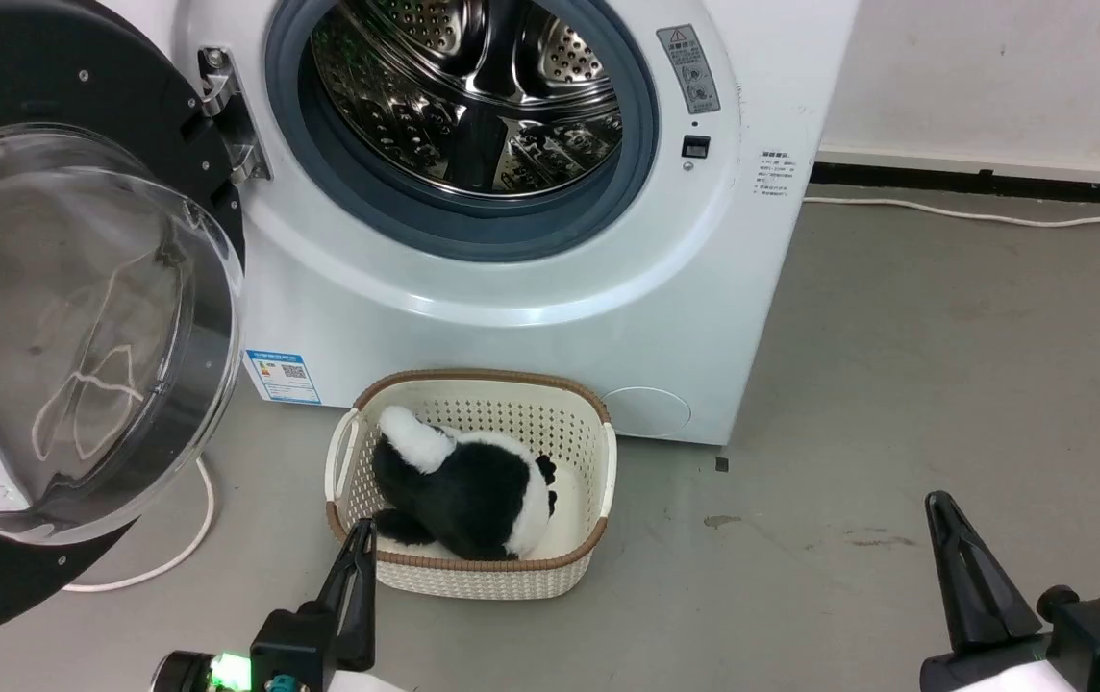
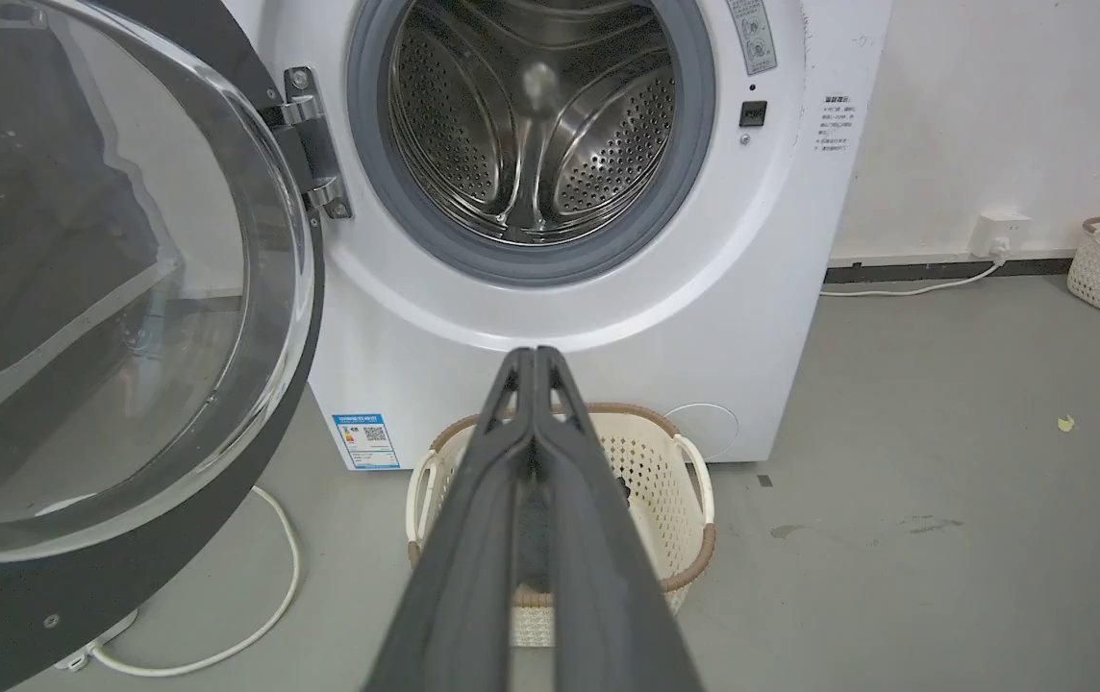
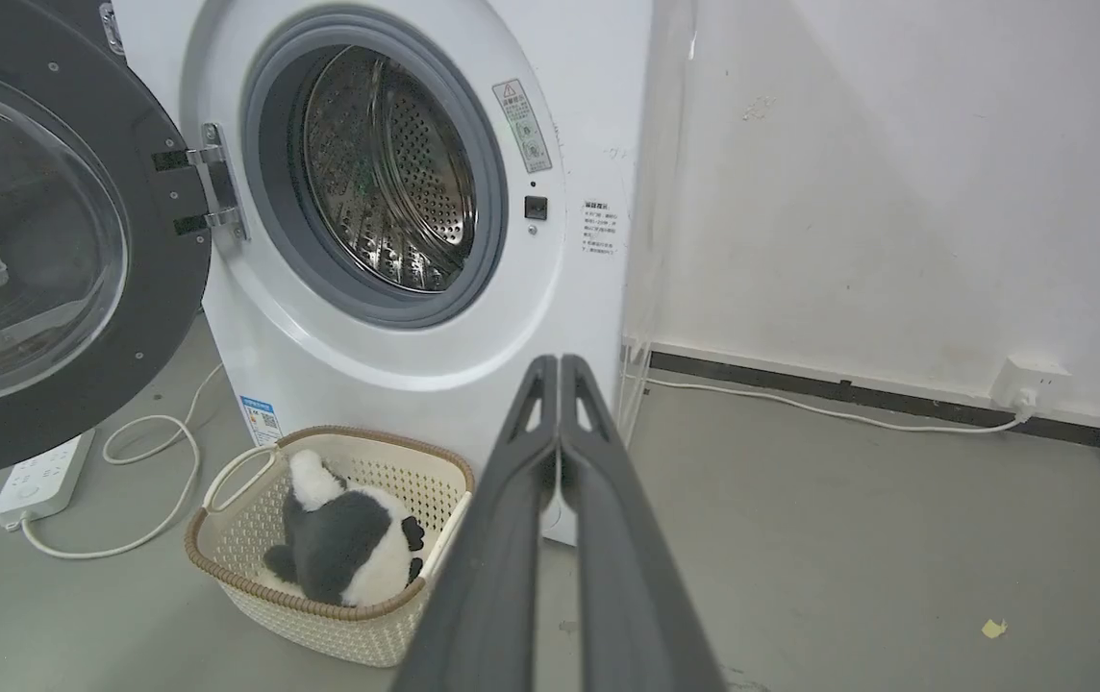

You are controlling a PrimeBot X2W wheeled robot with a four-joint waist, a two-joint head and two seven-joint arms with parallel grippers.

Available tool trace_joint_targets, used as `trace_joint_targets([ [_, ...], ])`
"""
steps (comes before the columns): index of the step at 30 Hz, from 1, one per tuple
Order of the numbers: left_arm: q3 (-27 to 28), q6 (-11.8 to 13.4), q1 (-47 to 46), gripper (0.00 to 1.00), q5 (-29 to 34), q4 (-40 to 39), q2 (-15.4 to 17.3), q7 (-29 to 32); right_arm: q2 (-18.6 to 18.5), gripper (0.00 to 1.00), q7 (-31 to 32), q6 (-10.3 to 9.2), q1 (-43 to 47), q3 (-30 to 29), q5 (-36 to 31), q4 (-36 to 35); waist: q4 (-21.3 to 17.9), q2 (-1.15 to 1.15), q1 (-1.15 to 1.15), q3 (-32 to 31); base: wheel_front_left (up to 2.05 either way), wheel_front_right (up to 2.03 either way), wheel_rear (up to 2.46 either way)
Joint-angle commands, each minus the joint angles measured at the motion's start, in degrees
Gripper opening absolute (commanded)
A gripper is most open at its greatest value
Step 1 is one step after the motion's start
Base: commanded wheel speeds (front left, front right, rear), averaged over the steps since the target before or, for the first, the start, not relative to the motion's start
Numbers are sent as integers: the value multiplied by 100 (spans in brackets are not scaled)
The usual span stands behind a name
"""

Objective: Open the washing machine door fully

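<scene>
At the upper left of the head view, the washing machine door (image 1: 69, 327) stands swung wide on its hinge (image 1: 228, 115), clear of the washing machine (image 1: 531, 317), so the job looks all but done, with perhaps a last bit of swing to go. The round door stands upright with no real long axis, its glass bowl bulging toward the lower right. The left end effector (image 1: 362, 533) and right end effector (image 1: 942, 509), low in frame, are both closed and empty.
</scene>
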Motion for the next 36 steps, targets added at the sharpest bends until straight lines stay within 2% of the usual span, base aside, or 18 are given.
trace_joint_targets([
  [1, 42, -23, -17, 0, 5, -32, -8, 43, 3, 0, 37, 0, -33, 13, -14, 3, 1, 0, 0, -2, 0, 0, 0],
  [36, 269, -129, -81, 0, 26, -215, -44, 442, 12, 0, 437, 2, -168, 107, -70, 24, 5, 0, 0, -29, 0, 0, 0],
])
